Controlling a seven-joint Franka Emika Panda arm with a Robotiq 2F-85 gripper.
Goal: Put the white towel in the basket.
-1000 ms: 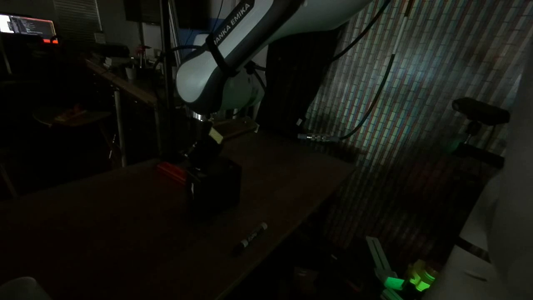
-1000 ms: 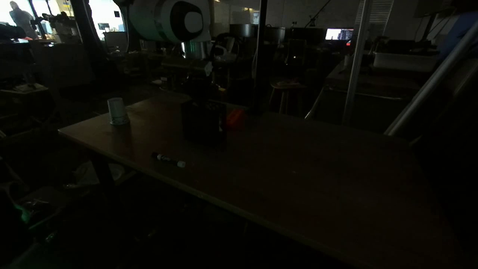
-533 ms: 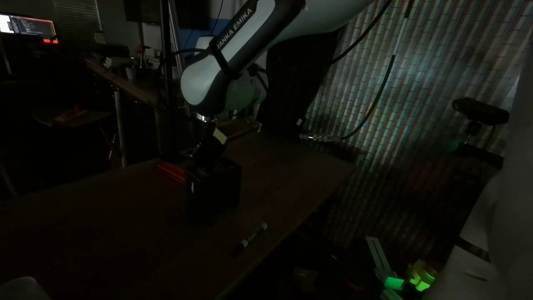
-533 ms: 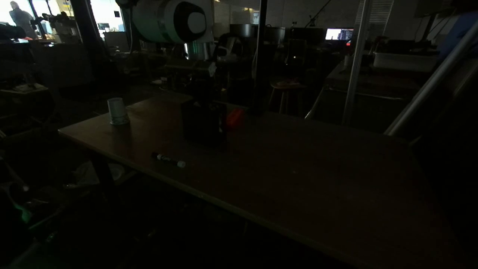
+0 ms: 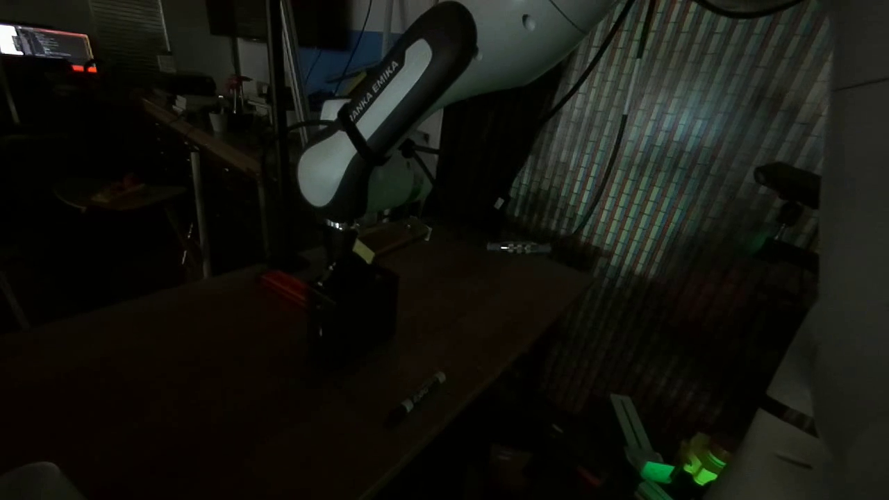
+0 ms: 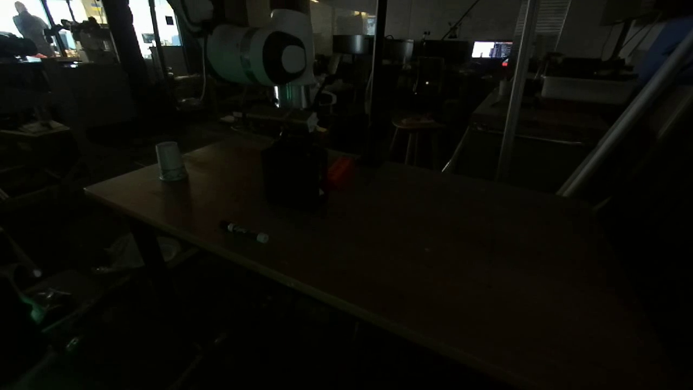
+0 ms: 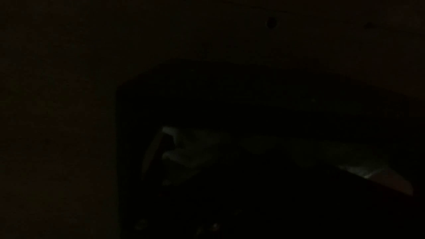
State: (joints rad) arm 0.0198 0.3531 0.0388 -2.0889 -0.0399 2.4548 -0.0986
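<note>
The basket appears as a black box-like container on the dark table, in both exterior views (image 5: 364,309) (image 6: 295,181). In the wrist view its dark wall (image 7: 212,83) surrounds a crumpled pale cloth (image 7: 194,149), which looks like the white towel and lies inside. The towel does not show in the exterior views. My gripper (image 5: 339,269) points down into the top of the basket. Its fingertips are hidden by the basket wall in the exterior views and are a black silhouette over the cloth in the wrist view. Whether they are open or shut on cloth cannot be seen.
A red object (image 5: 283,287) lies against the basket's side. A marker (image 5: 417,399) lies near the table edge, and a pale cup (image 6: 171,161) stands near a table corner. A wooden piece (image 5: 396,236) lies behind the arm. The scene is very dark.
The arm has come down and my gripper has gone from above the basket's rim to inside it. The basket and the red object have shifted very slightly. Marker and cup have not moved.
</note>
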